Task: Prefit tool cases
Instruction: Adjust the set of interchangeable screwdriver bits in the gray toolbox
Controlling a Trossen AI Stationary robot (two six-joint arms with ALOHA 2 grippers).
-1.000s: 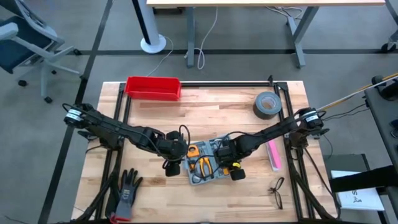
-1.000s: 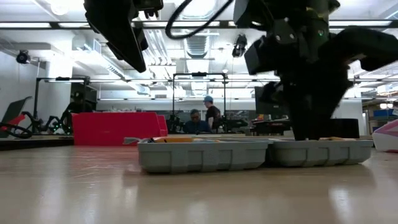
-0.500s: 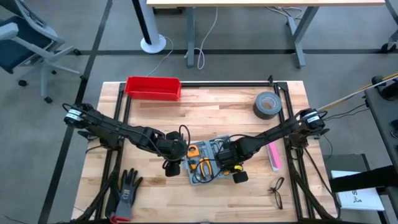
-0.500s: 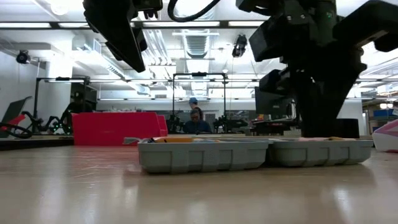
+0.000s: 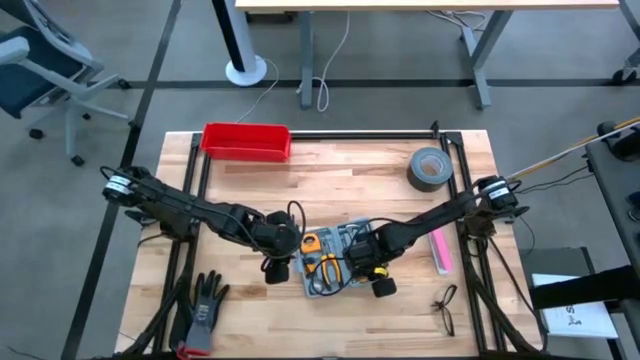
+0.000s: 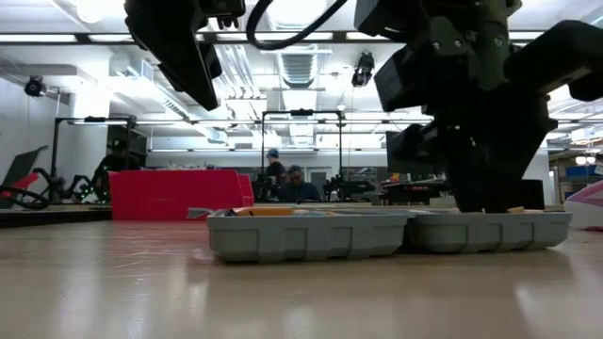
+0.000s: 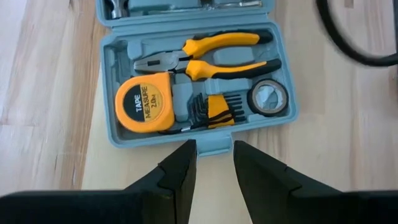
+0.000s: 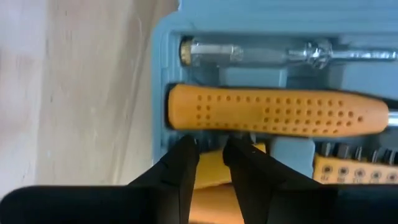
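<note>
While the tool case (image 5: 335, 262) lies open near the middle of the counter (image 5: 330, 180), the high view shows the left claw (image 5: 283, 262) just beside its left edge and the right claw (image 5: 368, 266) over its right half. From the low view, the right claw (image 6: 485, 193) reaches down into the tray, the left arm hanging clear above the counter. Only the left wrist view lays out the nearer half: tape measure (image 7: 146, 102), pliers (image 7: 205, 53), hex keys (image 7: 211, 111) and a tape roll (image 7: 268, 99) all seated, with the left claw (image 7: 214, 165) narrow and empty just off the case's edge. Its counterpart shows the right claw (image 8: 210, 163) nearly closed over a yellow-handled screwdriver (image 8: 277, 111), gripping nothing visible. Seating tools looks to be the step; next likely calls for pressing that screwdriver home.
</note>
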